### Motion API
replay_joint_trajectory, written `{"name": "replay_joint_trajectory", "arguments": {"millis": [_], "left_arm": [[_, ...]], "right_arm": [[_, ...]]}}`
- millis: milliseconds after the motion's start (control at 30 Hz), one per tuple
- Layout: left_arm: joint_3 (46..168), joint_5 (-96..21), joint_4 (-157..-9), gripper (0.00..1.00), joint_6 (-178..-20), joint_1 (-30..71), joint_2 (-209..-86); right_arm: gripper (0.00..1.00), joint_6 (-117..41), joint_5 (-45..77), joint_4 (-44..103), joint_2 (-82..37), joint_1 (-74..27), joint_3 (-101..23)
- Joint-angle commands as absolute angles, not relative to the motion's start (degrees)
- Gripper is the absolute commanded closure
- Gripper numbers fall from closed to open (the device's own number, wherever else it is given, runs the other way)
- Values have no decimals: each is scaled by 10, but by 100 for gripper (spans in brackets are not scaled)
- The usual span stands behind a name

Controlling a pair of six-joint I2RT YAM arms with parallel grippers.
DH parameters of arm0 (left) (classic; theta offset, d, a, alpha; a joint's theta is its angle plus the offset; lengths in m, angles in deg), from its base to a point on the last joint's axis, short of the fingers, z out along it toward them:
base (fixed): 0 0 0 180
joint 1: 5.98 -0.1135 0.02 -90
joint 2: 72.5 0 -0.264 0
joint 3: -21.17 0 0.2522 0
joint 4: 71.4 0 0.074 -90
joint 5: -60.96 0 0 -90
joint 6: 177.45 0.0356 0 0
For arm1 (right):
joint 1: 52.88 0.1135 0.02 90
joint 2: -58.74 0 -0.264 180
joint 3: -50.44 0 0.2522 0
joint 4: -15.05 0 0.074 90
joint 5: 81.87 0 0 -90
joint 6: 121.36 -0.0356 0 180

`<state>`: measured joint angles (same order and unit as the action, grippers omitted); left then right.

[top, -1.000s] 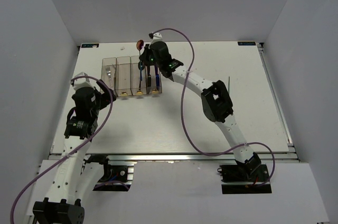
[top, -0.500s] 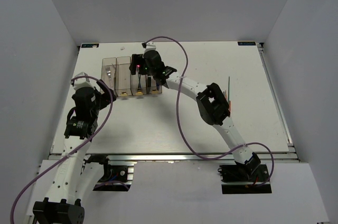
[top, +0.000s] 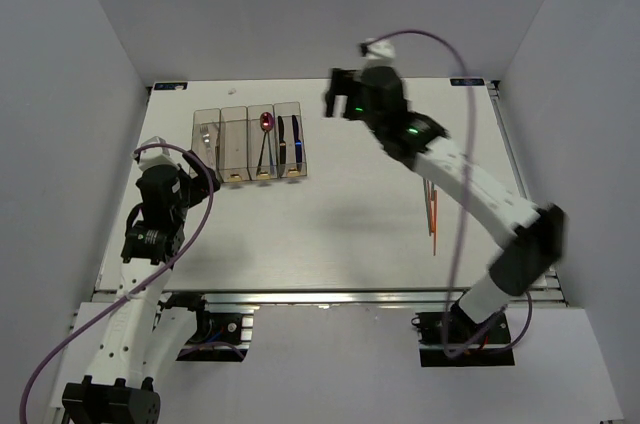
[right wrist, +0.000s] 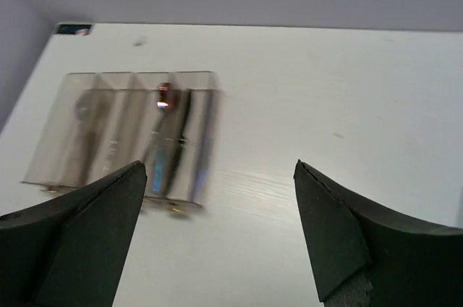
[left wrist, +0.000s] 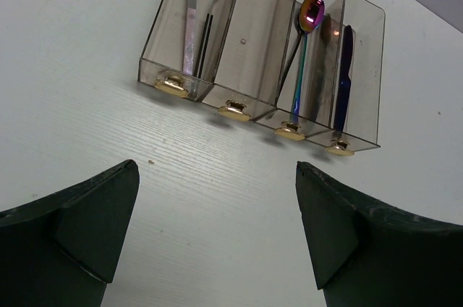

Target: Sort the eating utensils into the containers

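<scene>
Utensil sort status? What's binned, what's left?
Done: forks, spoons and knives each sit in their own compartment of the bins.
In hand: nothing. The left gripper and right gripper are both open and empty.
Left: the orange and green chopsticks lie on the table at right. The second bin from the left is empty, presumably theirs.

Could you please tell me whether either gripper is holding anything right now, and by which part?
Nothing is held: the left gripper and the right gripper are both open with empty jaws.
</scene>
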<state>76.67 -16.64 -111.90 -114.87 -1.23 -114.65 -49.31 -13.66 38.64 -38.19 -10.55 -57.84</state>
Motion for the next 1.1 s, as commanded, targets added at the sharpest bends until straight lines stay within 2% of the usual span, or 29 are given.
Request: {"name": "replay_joint_trajectory", "arguments": {"millis": [0,33,167,267,333,367,567,767,1067], "left_arm": [[768,-185,-1111,2,-1146,-8,-1134],[769,-187,-1110,2,-1147,-6,-1134],[769,-189,-1109,2,-1148,-5,-1142],[767,-199,-1107,2,-1148,-4,-1150],[767,-202,-1107,2,-1148,-3,-1157],[766,-202,-1107,2,-1148,-2,-1158],[763,-203,-1106,2,-1144,5,-1165],[764,-202,-1106,2,-1143,6,-1172],[766,-204,-1107,2,-1142,6,-1182]], "right_arm": [[13,-504,-149,502,-241,-201,-408],[16,-510,-64,540,-183,-271,-332],[21,-516,-77,605,-112,-380,-215],[31,-518,-81,634,-113,-433,-179],[44,-503,-18,606,-124,-468,-165],[56,-489,5,572,-135,-476,-169],[72,-467,-5,590,-319,-480,-303],[69,-446,-1,655,-482,-480,-466],[68,-439,-9,673,-538,-480,-485]]}}
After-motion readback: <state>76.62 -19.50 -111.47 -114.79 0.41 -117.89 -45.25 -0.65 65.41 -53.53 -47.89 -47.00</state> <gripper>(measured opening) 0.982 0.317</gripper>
